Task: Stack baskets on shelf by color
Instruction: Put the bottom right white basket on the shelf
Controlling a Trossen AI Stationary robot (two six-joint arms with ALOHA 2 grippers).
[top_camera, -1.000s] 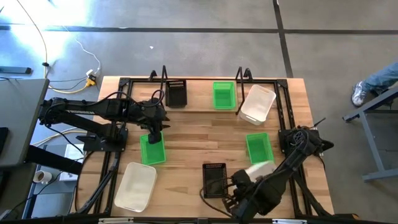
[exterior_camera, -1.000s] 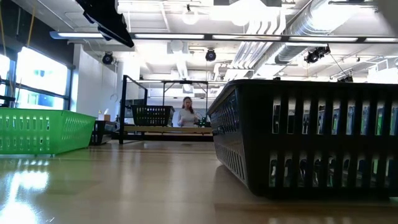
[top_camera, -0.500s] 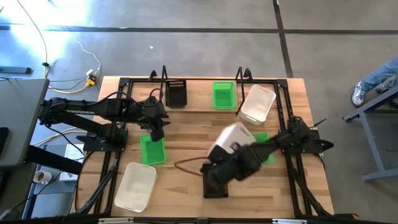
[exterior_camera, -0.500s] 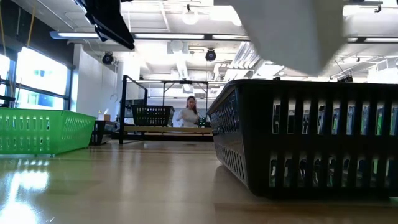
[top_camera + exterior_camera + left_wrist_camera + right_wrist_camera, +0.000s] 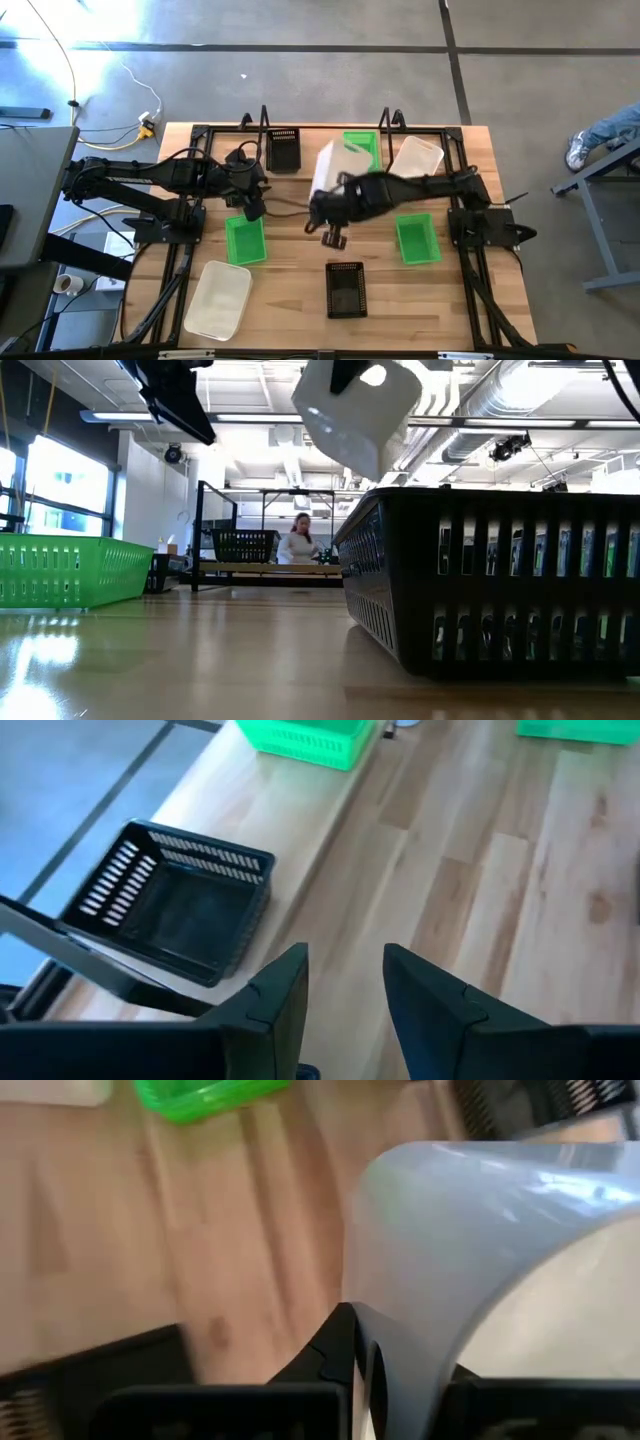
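Note:
My right gripper [image 5: 330, 193] is over the table's middle, shut on a white translucent basket [image 5: 335, 163], which shows tilted in the air in the low view [image 5: 355, 405]. The shelf [image 5: 262, 125] at the far edge carries a black basket [image 5: 283, 150], a green basket [image 5: 360, 152] and a white basket [image 5: 415, 165]. My left gripper [image 5: 345, 990] is open and hovers just beyond a green basket [image 5: 245, 242] on the table's left. A black basket [image 5: 345, 290], another green basket [image 5: 417, 238] and a white basket [image 5: 218, 298] rest on the table on their bottoms. My right gripper holds the white basket by its side wall at the rim [image 5: 400, 1310]; the wall runs between the two fingers, with one dark finger [image 5: 335, 1355] on its outside and the other behind the translucent plastic. The basket is lifted clear of the table and tilted.
The black arm-mount rails [image 5: 190, 240] run along both table sides. Bare wood lies between the shelf and the baskets near the table's front. The near black basket [image 5: 490, 580] fills the low view's right. A person [image 5: 300, 545] stands far behind the table; another person's leg [image 5: 600, 135] shows at right.
My right gripper has carried the white basket from the table's near edge, upward and toward the far left, to a spot just in front of the shelf. The basket has turned and tipped on the way. My left arm has moved and turned slightly.

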